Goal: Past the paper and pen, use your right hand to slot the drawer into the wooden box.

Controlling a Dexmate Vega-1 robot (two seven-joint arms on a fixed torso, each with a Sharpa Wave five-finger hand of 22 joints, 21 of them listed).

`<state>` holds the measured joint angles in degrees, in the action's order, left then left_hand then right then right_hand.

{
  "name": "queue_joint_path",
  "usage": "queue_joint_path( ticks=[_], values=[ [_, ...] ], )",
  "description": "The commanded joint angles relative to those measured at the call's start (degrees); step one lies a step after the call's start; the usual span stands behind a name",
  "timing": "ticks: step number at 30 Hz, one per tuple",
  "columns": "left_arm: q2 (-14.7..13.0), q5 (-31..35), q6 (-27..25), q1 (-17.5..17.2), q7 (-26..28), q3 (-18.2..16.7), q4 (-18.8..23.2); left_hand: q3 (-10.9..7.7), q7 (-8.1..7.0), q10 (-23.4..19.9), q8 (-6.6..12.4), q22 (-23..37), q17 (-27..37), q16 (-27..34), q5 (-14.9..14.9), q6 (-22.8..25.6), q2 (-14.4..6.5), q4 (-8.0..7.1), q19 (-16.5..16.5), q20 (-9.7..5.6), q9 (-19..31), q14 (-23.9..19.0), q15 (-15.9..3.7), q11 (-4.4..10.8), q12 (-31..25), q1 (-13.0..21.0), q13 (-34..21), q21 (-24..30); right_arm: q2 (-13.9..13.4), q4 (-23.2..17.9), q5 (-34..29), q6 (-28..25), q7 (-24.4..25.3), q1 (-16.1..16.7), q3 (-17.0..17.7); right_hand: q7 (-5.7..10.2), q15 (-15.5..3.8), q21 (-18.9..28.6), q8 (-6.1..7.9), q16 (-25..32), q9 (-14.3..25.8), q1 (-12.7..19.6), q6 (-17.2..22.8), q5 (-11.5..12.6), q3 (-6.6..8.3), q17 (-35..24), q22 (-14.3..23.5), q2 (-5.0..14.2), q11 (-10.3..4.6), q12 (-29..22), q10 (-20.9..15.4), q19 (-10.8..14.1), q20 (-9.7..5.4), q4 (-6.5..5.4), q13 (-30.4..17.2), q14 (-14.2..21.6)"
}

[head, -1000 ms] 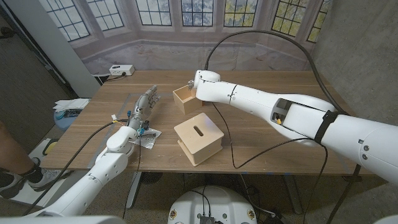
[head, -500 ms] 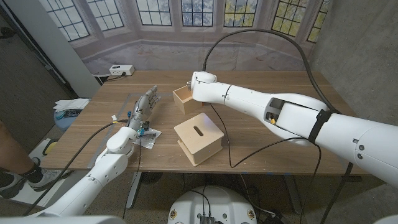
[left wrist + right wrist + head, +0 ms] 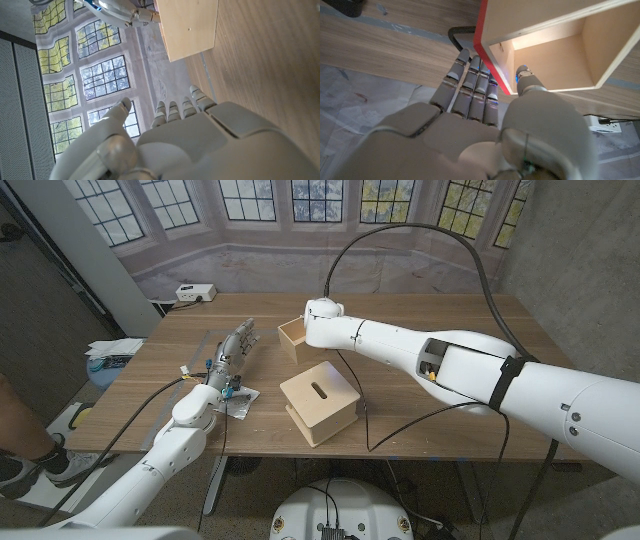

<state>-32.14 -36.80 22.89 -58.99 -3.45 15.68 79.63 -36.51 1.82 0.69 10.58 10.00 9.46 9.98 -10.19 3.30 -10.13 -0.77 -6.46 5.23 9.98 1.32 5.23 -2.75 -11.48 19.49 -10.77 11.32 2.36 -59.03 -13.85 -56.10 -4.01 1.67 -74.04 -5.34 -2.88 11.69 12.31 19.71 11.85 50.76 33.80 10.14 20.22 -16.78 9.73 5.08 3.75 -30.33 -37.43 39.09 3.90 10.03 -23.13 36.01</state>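
The open-topped wooden drawer [image 3: 293, 338] stands on the table beyond the paper. My right hand [image 3: 318, 315] is at the drawer's right wall. In the right wrist view, that hand [image 3: 485, 115] is closing on the drawer's [image 3: 555, 55] red-edged wall, with the thumb inside and the fingers outside. The wooden box [image 3: 320, 405], pale with a slot in its top, sits nearer the front edge; the drawer also appears in the left wrist view [image 3: 187, 25]. My left hand [image 3: 232, 350] stretches over the paper [image 3: 243, 402] with fingers straight and holds nothing. The pen is too small to pick out.
A white power strip [image 3: 195, 292] lies at the table's back left corner. A low side table [image 3: 110, 355] with papers stands off the left edge. A black cable [image 3: 368, 420] from my right arm hangs down over the table beside the box. A person's shoe [image 3: 30, 465] is at the lower left.
My right forearm and elbow have swung left while the hand stays at the drawer. The drawer, the box and my left hand are where they were.
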Motion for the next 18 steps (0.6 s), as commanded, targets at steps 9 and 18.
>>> queue_joint_path(
  ticks=[9,18],
  values=[
    [0.5,0.0,-0.3,0.3,-0.6,0.6,-0.5,-0.18,-0.36,-1.0,0.37,0.2,0.1,0.3,-0.4,1.4,0.1,0.67,-0.9,0.38,0.4,-0.4,0.41,-0.21,-0.7,1.0,-0.2,0.4,3.7,7.0,-3.0,0.8,3.5,0.1,-3.1,1.1,-1.6,0.8,1.28,3.8,1.3,3.8,4.5,0.6,-1.53,-4.1,0.3,-0.68,-1.25,-5.6,-1.9,2.5,-0.63,-0.11,-5.0,4.0],
    [0.6,0.2,-0.5,0.3,-0.1,0.7,-0.2,-0.19,-0.4,-1.2,0.48,0.2,0.1,0.4,-0.4,2.0,0.1,0.94,-1.0,0.4,0.4,-0.6,0.36,-0.29,-0.8,1.2,-0.2,0.5,3.6,7.2,-3.6,1.4,5.0,0.7,-3.3,2.9,-4.36,1.4,2.72,6.0,2.1,6.3,9.5,0.8,-1.96,-6.0,0.4,-0.9,-2.99,-10.6,-6.0,5.3,-2.47,-0.14,-8.3,8.1]
  ],
)
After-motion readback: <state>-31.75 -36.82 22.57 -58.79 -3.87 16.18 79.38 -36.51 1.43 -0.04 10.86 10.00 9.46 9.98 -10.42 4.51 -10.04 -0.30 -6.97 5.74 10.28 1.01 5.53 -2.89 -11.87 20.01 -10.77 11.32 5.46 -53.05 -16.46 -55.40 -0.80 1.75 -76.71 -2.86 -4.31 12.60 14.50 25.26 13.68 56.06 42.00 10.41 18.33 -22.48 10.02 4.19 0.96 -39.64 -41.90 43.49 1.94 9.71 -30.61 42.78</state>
